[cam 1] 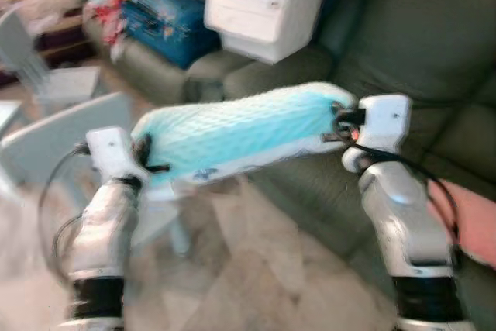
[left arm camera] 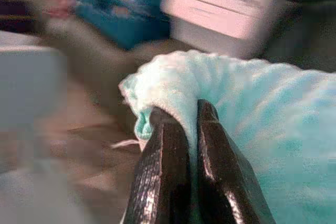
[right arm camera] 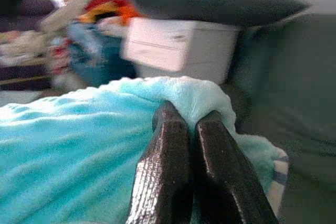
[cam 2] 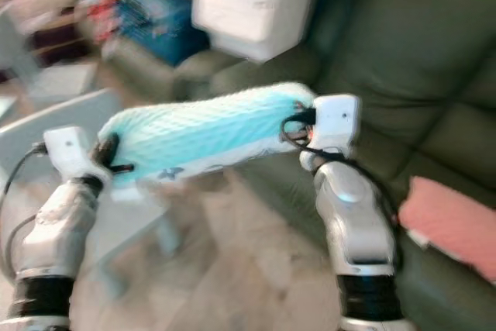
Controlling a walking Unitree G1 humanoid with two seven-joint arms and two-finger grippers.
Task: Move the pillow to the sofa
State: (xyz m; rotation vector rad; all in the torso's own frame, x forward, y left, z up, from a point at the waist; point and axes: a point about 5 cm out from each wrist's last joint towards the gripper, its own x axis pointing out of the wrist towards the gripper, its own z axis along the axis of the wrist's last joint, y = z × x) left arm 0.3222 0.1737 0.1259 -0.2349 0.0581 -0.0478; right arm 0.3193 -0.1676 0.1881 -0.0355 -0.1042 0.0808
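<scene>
A long light-blue fleecy pillow [cam 1: 236, 131] hangs in the air between my two arms, slightly tilted up to the right. My left gripper [cam 1: 143, 153] is shut on its left end, the black fingers [left arm camera: 163, 166] pinching a fold of the fabric. My right gripper [cam 1: 339, 118] is shut on its right end, with the fingers [right arm camera: 168, 161] clamped on the fleece. The dark green sofa [cam 1: 418, 60] lies ahead and to the right, its seat just beyond and below the pillow.
A white box [cam 1: 263, 9] and a blue bag [cam 1: 167, 21] with clutter sit on the sofa's far left end. A pink cushion [cam 2: 453, 226] lies on the seat at right. Pale grey chairs stand at left on the tiled floor [cam 1: 256, 284].
</scene>
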